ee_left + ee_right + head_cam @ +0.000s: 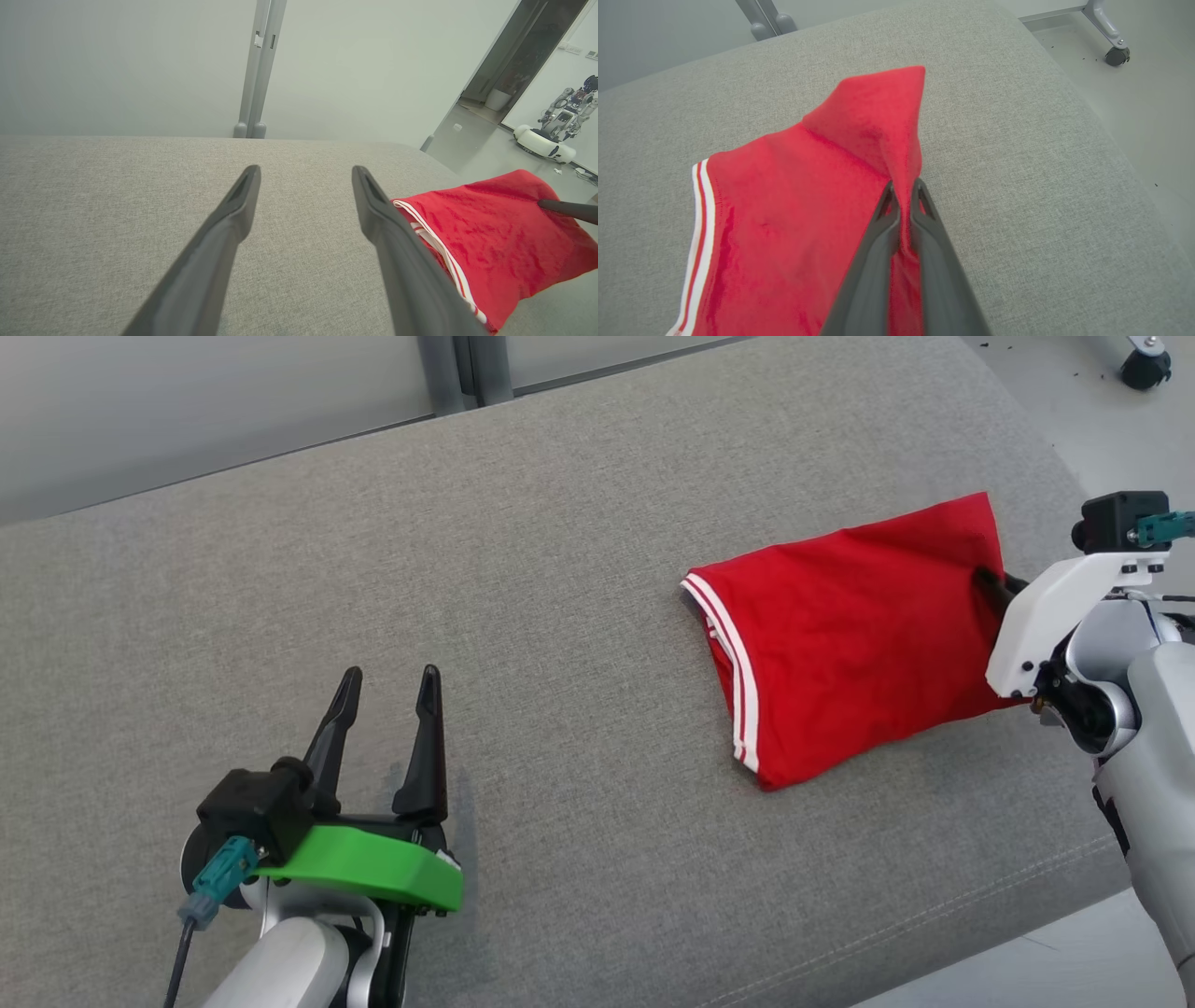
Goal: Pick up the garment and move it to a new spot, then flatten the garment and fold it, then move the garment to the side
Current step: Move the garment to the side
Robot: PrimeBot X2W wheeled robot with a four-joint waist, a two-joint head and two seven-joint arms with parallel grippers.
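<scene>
A red garment [850, 635] with white stripes along its left hem lies folded on the grey cushion [523, 569], at the right. My right gripper [991, 584] is shut on the garment's right edge, and the cloth [859, 196] rises in a peak between the two fingers [878, 247]. Far to the left, near the cushion's front, my left gripper [389, 683] stands open with nothing in it. In the left wrist view the garment [486, 242] lies to the right of my open left gripper [306, 175].
The grey cushion's right edge and front edge drop to a pale floor [1111, 401]. A caster wheel [1144, 369] stands on the floor at the far right. Grey metal posts [467, 369] rise behind the cushion. Another robot [556, 126] stands in the far room.
</scene>
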